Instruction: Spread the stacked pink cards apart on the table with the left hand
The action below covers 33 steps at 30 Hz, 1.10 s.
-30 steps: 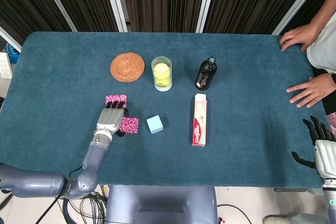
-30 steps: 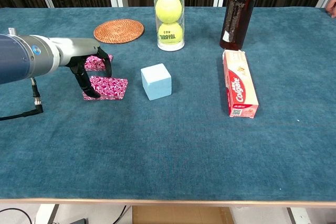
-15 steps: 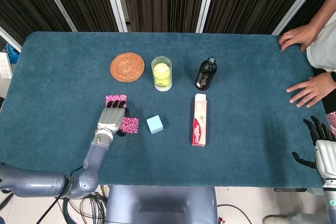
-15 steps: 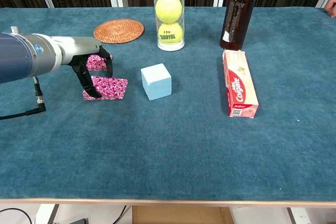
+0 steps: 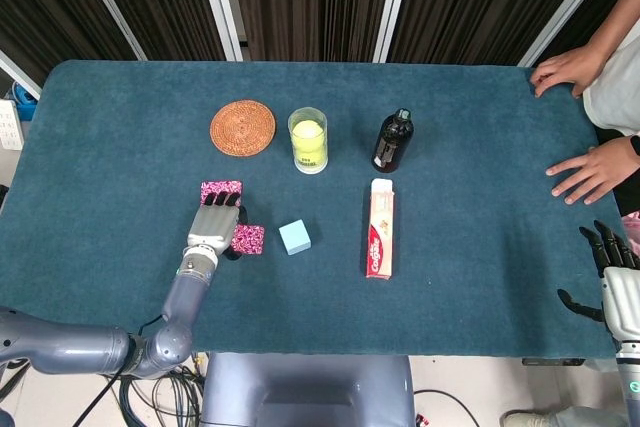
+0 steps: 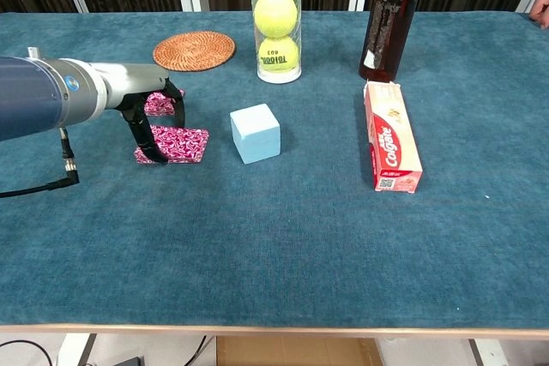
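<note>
Left hand (image 6: 146, 109) sits low over the pink cards with its dark fingertips (image 6: 142, 157) reaching over the far card; I read it as pressing on that card from above rather than clutching it, with nothing lifted off the cloth. My right hand (image 5: 615, 287) hangs off the far right edge of the table, fingers apart and holding nothing. I judge the cards to be light, thin and fairly stiff, so they should slide rather than bend, and the way to work them is by flat fingertip pressure on the top face, dragging sideways, not by pinching an edge. The far card (image 5: 221, 190) lies under my fingertips, partly hidden by the hand, and the two look already offset; whether more cards are stacked under either one I cannot tell. The teal table cloth (image 6: 274, 246) looks napped and grippy, so I expect a card to drag and perhaps stall or tip if I press too hard. Room is decent: open cloth lies to the left and toward me, while the light blue cube (image 6: 255, 133) stands just to the right of the near card, and the woven coaster (image 6: 195, 49) and the tennis ball tube (image 6: 276, 27) sit further back.
</note>
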Available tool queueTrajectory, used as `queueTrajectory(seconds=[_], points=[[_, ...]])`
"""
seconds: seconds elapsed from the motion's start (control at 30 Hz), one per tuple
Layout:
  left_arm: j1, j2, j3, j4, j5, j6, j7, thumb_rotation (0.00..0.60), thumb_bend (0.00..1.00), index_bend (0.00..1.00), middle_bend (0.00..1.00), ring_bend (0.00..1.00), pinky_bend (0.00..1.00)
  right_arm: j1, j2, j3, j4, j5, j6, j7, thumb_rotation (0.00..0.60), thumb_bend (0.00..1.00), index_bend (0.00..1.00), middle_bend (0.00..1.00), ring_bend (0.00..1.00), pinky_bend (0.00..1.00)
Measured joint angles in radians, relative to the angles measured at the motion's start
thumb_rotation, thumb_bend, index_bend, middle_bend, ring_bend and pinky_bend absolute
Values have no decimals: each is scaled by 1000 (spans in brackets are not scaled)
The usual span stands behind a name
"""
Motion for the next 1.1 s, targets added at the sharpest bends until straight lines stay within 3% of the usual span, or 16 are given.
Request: queueTrajectory(seconds=[0.67, 1.1], points=[[-2, -8, -5, 14, -24, -6, 24, 600, 188, 454, 154, 0, 0, 2, 1, 0, -2, 3, -6, 0, 600, 183, 96, 20, 73, 193], [1, -15, -13, 16, -13, 1, 18, 600, 262, 493, 163, 0, 0, 3, 2, -1, -1, 1, -9, 5, 600, 182, 96, 20, 75, 193]])
